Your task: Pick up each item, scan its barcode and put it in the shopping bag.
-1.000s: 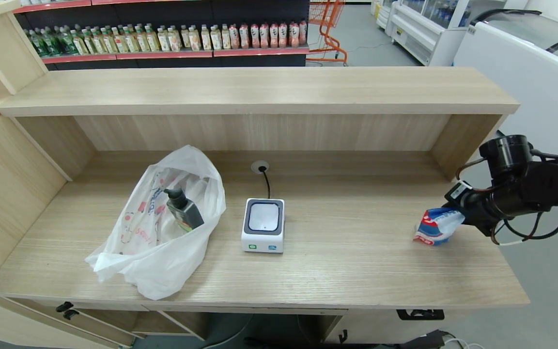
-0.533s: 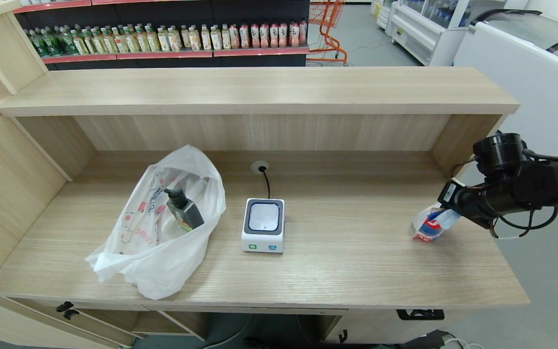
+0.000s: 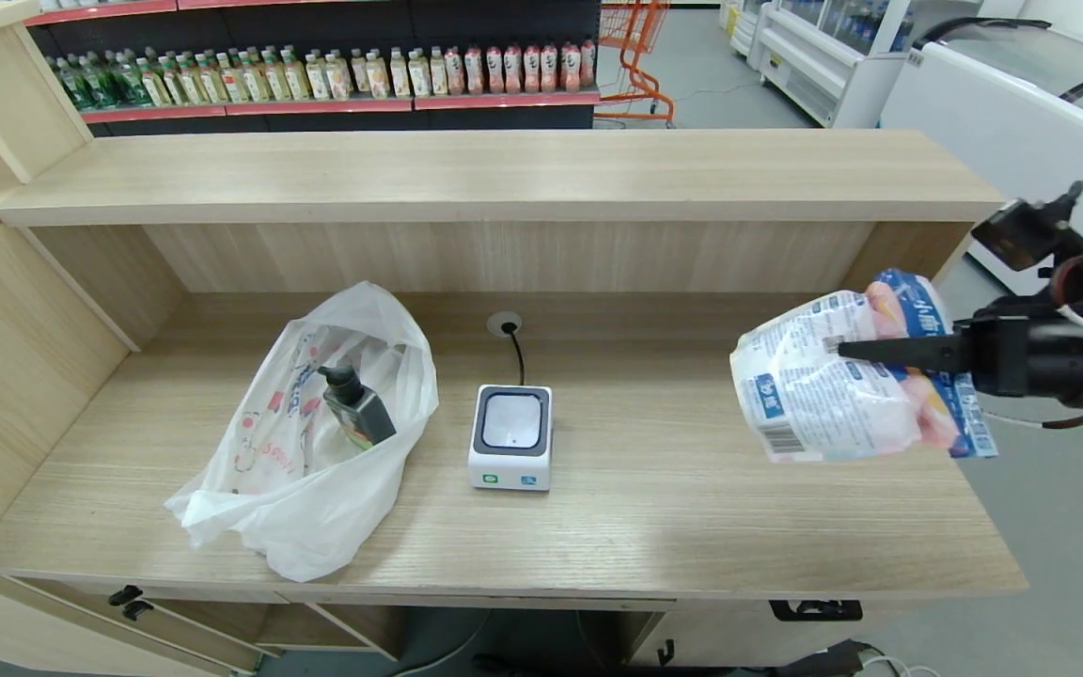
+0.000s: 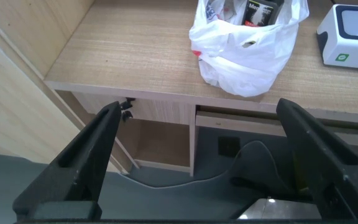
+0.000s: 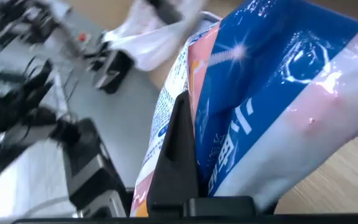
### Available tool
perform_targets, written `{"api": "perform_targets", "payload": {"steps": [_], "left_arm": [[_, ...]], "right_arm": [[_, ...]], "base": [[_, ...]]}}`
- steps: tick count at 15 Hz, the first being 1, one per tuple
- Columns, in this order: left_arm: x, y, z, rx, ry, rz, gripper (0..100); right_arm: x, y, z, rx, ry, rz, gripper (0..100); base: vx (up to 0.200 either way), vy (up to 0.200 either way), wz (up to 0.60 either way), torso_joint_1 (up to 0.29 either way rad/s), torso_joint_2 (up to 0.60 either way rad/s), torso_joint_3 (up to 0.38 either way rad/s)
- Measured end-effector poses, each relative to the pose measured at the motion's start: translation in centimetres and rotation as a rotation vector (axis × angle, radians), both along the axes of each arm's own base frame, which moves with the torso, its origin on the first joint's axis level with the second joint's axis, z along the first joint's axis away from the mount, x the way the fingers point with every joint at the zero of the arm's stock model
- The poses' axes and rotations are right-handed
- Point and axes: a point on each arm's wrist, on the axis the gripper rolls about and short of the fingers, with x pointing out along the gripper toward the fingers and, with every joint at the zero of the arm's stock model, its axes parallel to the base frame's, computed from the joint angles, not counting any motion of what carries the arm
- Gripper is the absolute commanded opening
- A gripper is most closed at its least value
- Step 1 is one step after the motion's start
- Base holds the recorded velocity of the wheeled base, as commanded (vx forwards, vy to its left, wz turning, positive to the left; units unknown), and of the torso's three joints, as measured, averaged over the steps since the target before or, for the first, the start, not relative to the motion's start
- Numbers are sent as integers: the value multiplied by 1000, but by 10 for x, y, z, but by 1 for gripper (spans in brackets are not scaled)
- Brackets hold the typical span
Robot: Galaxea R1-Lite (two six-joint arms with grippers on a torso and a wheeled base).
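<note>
Right tool (image 3: 850, 350) is clamped on a crinkly packet (image 3: 833, 395), with one dark finger (image 5: 178, 149) pressed flat across its face. The packet hangs in the air above the right end of the tabletop (image 3: 692, 498), clear of the wood. Its wrapper is white on the side turned to the head camera and blue and pink along the far edge (the right wrist view shows the glossy blue side close up). A barcode (image 3: 779, 440) sits on the white side, at the lower corner nearest the middle of the tabletop.

Well apart from the packet, at mid-tabletop, stands the white scanner (image 3: 510, 435), its window facing up and a black cable (image 3: 516, 362) running from its back to a hole in the tabletop. Just beside the scanner, on the robot's left, lies the white shopping bag (image 3: 297, 470), its mouth open towards the back wall. A dark pump bottle (image 3: 356, 406) leans inside it.

Left tool (image 4: 197, 112) has its two fingers spread wide with nothing between them. It sits well above tabletop height, out in front of the tabletop's front edge, on the bag's side
</note>
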Motion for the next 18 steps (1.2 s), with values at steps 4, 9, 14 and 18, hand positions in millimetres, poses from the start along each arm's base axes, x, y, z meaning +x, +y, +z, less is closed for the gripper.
{"api": "perform_targets", "payload": {"steps": [4,9,14,18], "left_arm": [[0,0,0,0,0,0,100],[0,0,0,0,0,0,100],[0,0,0,0,0,0,100],[0,0,0,0,0,0,100]], "right_arm": [[-29,33,11,41,-54,207,0],[-54,68,34,126,142,326,0],[-58,71,39,149,213,327,0],[-61,70,35,160,279,316,0]], "base": [[0,0,0,0,0,0],[0,0,0,0,0,0],[0,0,0,0,0,0],[0,0,0,0,0,0]]}}
